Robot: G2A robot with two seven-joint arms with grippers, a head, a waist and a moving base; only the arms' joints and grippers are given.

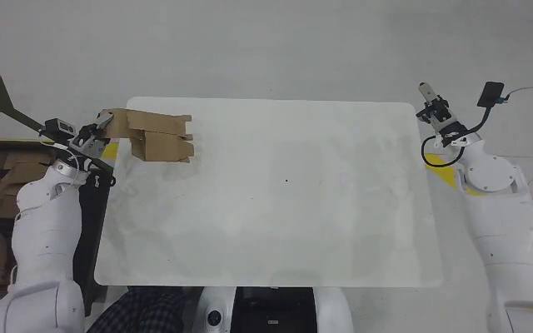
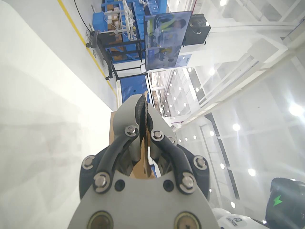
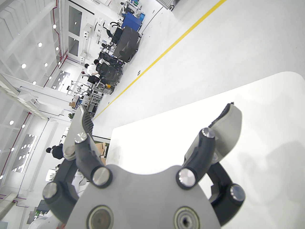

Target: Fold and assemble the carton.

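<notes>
Top view: carton (image 1: 158, 146) lengthwise left-right

Left pincer (image 2: 142, 107) clamped tight on a thin cardboard edge of the carton (image 2: 139, 170), which runs between both pads. White surface (image 2: 35, 101) alongside. Far behind: yellow floor line (image 2: 78, 32), blue racks (image 2: 124, 5), big screen (image 2: 166, 39).

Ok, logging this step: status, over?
Left gripper shut on carton, far-left corner of table. Right gripper open, off far-right corner. Nothing blocking.
</notes>
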